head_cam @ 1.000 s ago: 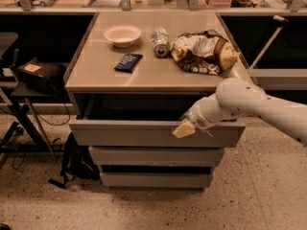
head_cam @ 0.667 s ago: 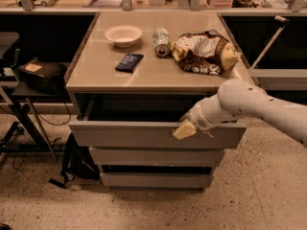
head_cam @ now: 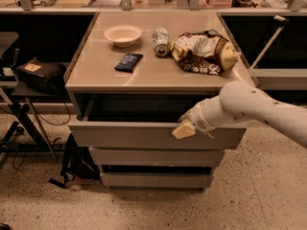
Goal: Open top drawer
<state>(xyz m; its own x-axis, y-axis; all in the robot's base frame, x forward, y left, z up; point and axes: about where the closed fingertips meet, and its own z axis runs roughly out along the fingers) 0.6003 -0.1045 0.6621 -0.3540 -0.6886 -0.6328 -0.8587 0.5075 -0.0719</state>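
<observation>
My pale gripper (head_cam: 184, 128) sits at the top edge of the wide grey top drawer (head_cam: 120, 135), because it has no handle. I cannot tell if it is squeezing.

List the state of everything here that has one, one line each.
top drawer, pulled partway out, open.
gripper, at the top drawer's front edge, right of centre.
bowl, upright, looks empty.
can, lying on its side.
chip bag, crumpled, lying down.
lower drawers, look shut.
</observation>
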